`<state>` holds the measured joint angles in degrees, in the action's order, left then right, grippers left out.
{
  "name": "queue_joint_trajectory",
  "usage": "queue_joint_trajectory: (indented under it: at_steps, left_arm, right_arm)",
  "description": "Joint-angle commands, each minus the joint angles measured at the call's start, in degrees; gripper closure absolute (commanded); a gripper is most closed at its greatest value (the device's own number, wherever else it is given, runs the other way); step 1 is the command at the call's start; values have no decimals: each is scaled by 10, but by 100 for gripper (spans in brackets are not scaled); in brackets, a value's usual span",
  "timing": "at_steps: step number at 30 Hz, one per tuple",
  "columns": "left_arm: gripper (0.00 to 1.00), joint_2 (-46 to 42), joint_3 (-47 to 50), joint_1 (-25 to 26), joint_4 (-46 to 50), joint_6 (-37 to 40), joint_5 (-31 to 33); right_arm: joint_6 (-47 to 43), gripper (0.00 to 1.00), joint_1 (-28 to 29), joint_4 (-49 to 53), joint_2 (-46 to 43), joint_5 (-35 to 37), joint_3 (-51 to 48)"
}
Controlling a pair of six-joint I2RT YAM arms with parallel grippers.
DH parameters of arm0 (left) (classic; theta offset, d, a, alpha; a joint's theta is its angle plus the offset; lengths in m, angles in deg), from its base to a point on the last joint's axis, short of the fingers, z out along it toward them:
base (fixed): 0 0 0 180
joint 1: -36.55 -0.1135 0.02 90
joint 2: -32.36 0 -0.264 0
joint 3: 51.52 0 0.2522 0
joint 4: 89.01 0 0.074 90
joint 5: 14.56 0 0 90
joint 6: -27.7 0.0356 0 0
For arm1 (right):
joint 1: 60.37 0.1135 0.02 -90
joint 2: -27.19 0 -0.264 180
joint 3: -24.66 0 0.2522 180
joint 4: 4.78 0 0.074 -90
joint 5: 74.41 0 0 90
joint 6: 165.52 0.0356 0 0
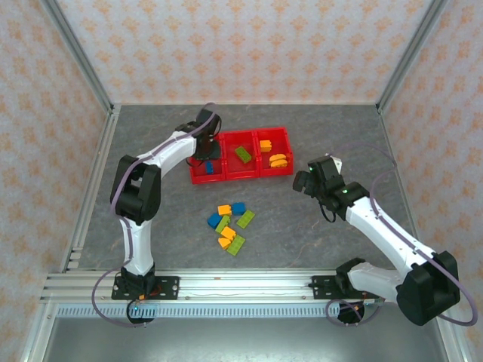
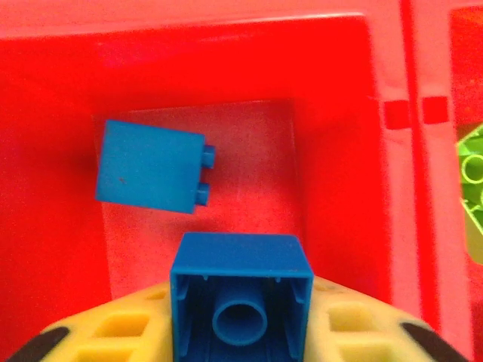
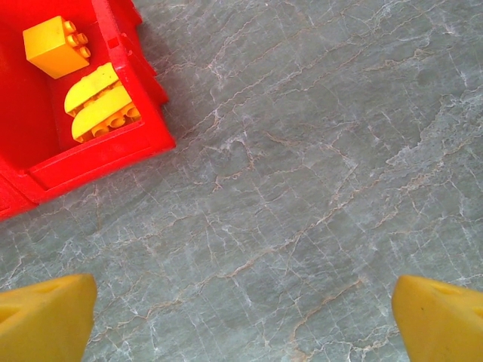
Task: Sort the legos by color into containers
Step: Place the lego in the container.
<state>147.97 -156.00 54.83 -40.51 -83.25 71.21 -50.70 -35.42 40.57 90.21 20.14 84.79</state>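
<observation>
Over the left bin (image 2: pixel 45 188), L gripper (image 2: pixel 241 332) is letting go of a blue lego (image 2: pixel 241 298) betw. its fingers (image 2: pixel 113 335), w/ a second blue lego (image 2: pixel 151 166) lying on the bin floor below. R gripper (image 3: pixel 241 317) is hanging wide open over the table (image 3: pixel 302 188), near the right bin (image 3: pixel 98 158).

Patterned walls (image 1: pixel 249 45) (orange motifs) enclose grey marbled tabletop (image 1: pixel 302 234).

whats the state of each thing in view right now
left gripper, over left bin, blue brick between its fingers, grip unclear
right gripper, open, empty
left bin, second blue brick lying inside
middle bin, one green brick inside
right bin, yellow bricks inside
loose bricks, unsorted on table
</observation>
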Motion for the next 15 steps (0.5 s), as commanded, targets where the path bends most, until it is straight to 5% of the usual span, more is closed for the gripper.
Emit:
queue_joint_trajectory:
  at_steps: [1, 15]
  left_arm:
    - [56, -5, -16, -7, -25, 0, -11]
    - [20, -113, 53, -6, -39, 7, -39]
  right_arm:
    - [-3, 0, -3, 14, -12, 19, 0]
    - [2, 0, -2, 3, -20, 6, 1]
